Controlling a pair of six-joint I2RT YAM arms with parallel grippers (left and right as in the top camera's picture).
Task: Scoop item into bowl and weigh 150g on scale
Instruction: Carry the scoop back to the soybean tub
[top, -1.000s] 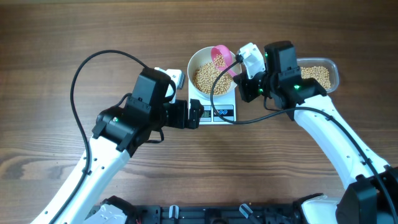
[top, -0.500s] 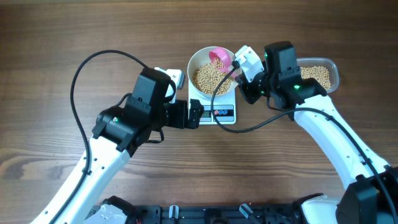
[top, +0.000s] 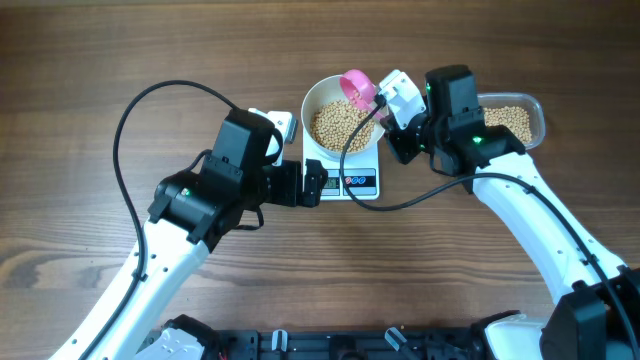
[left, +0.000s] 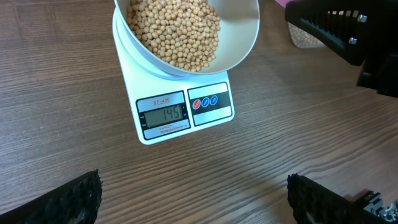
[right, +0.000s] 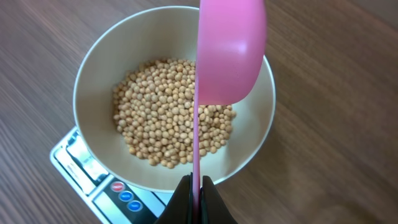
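The white bowl (top: 318, 100) stands on the white scale (top: 362, 186), holding a heap of tan beans (top: 337, 126). My right gripper (top: 381, 108) is shut on the thin handle of a pink scoop (top: 356, 87), which hangs over the bowl's far right rim. In the right wrist view the scoop (right: 230, 50) shows its smooth back above the beans (right: 168, 118); its inside is hidden. My left gripper (top: 314, 185) stands open and empty at the scale's left front. The left wrist view shows the scale display (left: 163, 114) reading 145, under the bowl (left: 245, 43).
A clear plastic tub (top: 538, 112) with more beans (top: 508, 120) sits right of my right arm. A small white part of my left arm shows left of the bowl. Cables loop over the wooden table (top: 80, 80).
My right gripper has rolled the pink scoop. The left arm has not moved.
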